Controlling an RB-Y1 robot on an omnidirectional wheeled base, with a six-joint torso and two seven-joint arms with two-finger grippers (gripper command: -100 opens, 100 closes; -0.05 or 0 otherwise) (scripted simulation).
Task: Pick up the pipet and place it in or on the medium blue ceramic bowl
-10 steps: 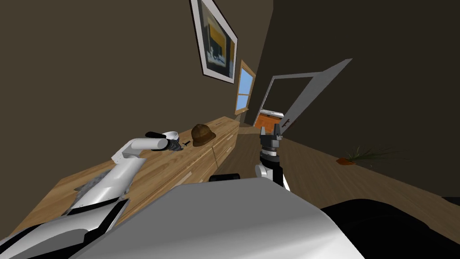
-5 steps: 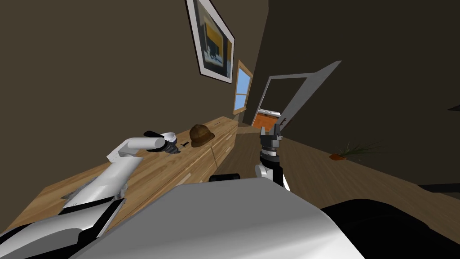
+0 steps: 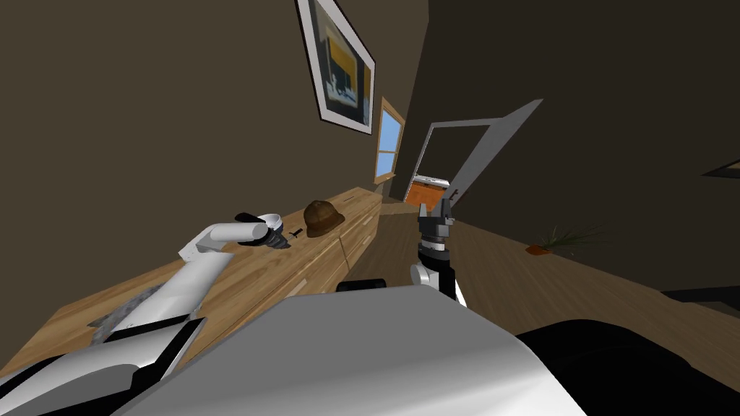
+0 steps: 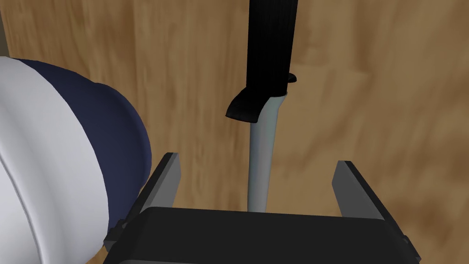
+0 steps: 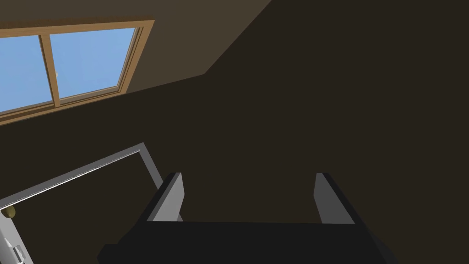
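Note:
The pipet [image 4: 268, 91] has a black bulb and a pale grey-blue tube. It lies on the wooden top [image 4: 389, 91], with its tube running between my left gripper's [image 4: 256, 183] open fingers, neither finger touching it. In the head view the pipet [image 3: 295, 232] is a small dark mark just beyond my left gripper [image 3: 280, 239]. The bowl [image 4: 68, 160], dark blue outside and white inside, stands right beside one left finger; from the head it shows behind my wrist [image 3: 271, 217]. My right gripper [image 3: 436, 210] is raised over the floor, open and empty [image 5: 249, 197].
A brown hat [image 3: 323, 216] sits on the long wooden cabinet [image 3: 289, 278] past the pipet. A framed picture [image 3: 338, 68] and a window [image 3: 389, 141] are on the wall behind. An open door [image 3: 477, 155] and a plant [image 3: 564, 240] lie beyond.
The head view has swung slightly, shifting the wall, door and plant leftward. My left arm holds at the pipet and bowl; the right arm has not moved.

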